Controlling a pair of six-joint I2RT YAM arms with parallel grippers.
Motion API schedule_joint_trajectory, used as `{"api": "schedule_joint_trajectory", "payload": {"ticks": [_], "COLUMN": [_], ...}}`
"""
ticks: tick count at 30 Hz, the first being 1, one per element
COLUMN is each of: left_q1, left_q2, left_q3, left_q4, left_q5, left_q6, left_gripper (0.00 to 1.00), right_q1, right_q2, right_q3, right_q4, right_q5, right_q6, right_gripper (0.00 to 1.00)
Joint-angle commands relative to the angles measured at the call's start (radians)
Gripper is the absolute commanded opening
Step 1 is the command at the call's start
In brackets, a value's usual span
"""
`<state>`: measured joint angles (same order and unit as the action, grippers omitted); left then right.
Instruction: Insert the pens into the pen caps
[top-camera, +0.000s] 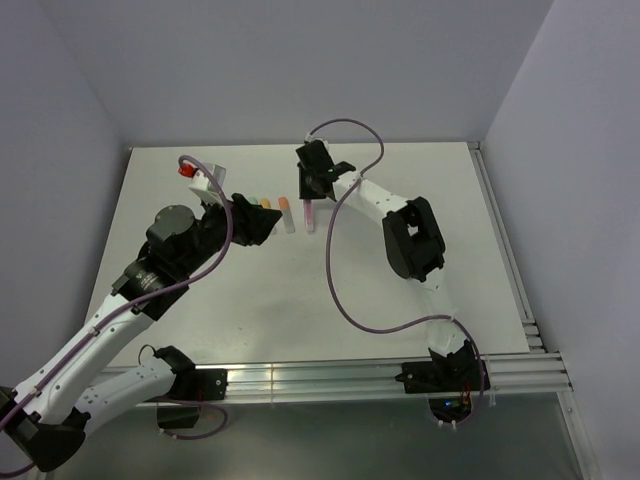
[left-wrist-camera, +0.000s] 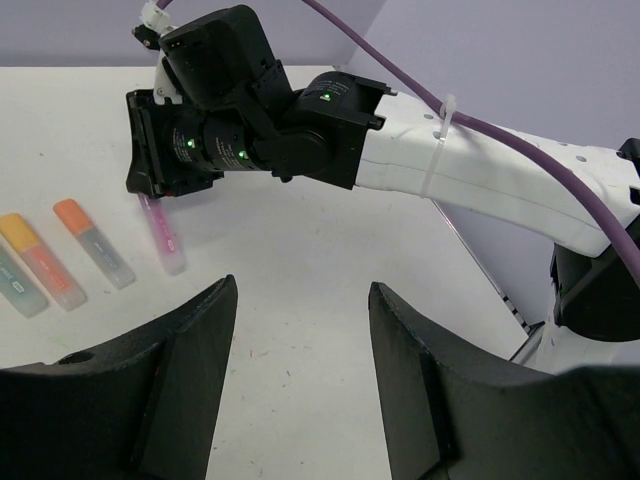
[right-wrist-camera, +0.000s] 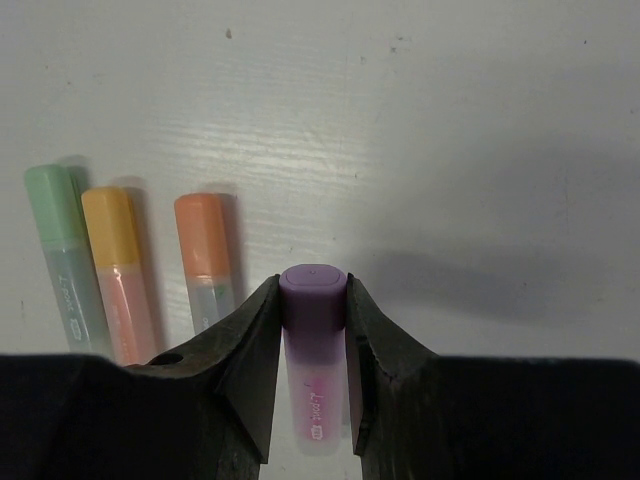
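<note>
Four markers are side by side at the table's far middle, each with a cap on one end. In the right wrist view they are green, yellow-orange, orange and pink with a purple cap. My right gripper is shut on the purple cap; the pink marker slants down toward the table below it. From above, the right gripper is at the pink marker's far end. My left gripper is open and empty, hovering just left of the row.
A small white block with a red top sits on my left arm's wrist. Grey walls close the table at the back and both sides. The right arm's purple cable loops over the middle.
</note>
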<state>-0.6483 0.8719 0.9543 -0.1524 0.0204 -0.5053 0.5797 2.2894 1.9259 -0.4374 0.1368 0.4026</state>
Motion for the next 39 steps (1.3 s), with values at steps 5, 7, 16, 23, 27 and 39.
{"api": "schedule_joint_trajectory", "payload": {"ticks": [5, 7, 16, 23, 27, 39], "left_q1": [0.010, 0.013, 0.041, 0.068, 0.075, 0.078], "left_q2": [-0.011, -0.010, -0.011, -0.025, -0.030, -0.079], "left_q3": [0.008, 0.001, -0.045, -0.058, -0.048, -0.060], "left_q4": [0.019, 0.025, 0.070, 0.067, 0.036, 0.019], "left_q5": [0.001, 0.010, 0.049, 0.056, 0.046, 0.000], "left_q6": [0.033, 0.031, 0.030, 0.039, 0.054, 0.063], "left_gripper": [0.61, 0.61, 0.60, 0.60, 0.60, 0.60], "right_q1": [-0.006, -0.011, -0.023, -0.015, -0.009, -0.007], "right_q2": [0.045, 0.039, -0.052, -0.488, -0.744, -1.393], "right_q3": [0.082, 0.068, 0.051, -0.188, -0.362, -0.884], "right_q4": [-0.024, -0.011, -0.004, 0.080, 0.109, 0.129], "right_q5": [0.017, 0.012, 0.033, 0.061, 0.052, 0.102], "right_q6": [-0.018, -0.019, -0.028, 0.008, 0.038, 0.081], "right_gripper": [0.32, 0.40, 0.64, 0.93, 0.98, 1.00]}}
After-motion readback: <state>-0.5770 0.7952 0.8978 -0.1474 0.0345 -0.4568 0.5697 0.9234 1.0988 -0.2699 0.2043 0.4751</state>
